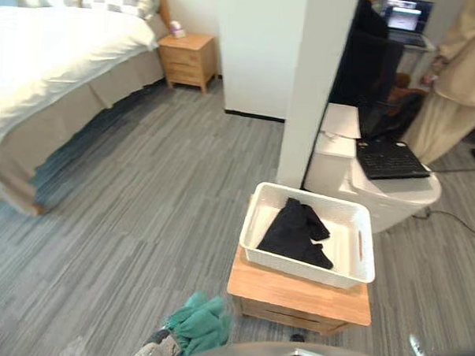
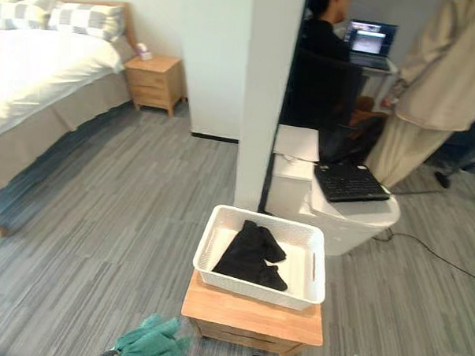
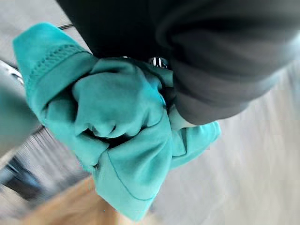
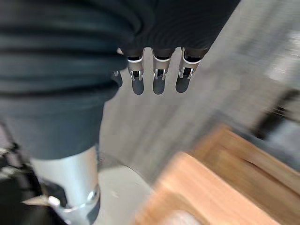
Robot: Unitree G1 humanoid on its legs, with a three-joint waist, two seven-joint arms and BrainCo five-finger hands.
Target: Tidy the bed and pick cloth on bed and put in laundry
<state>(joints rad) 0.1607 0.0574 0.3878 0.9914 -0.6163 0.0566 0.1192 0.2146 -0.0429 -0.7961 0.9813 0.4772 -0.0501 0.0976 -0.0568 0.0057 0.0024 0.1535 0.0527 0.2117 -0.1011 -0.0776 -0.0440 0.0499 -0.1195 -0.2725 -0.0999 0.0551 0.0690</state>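
The teal cloth [image 1: 202, 322] sits bunched, seemingly wrapped, over the left robot hand [image 3: 211, 79], its grip impossible to tell, just short of the white basket [image 1: 253, 226], while the right robot hand [image 4: 158, 77] hangs spread and empty.

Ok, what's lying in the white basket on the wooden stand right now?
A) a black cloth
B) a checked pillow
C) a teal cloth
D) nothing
A: a black cloth lies crumpled inside the white basket on the wooden stand, while the teal cloth is outside the basket, low in the head views.
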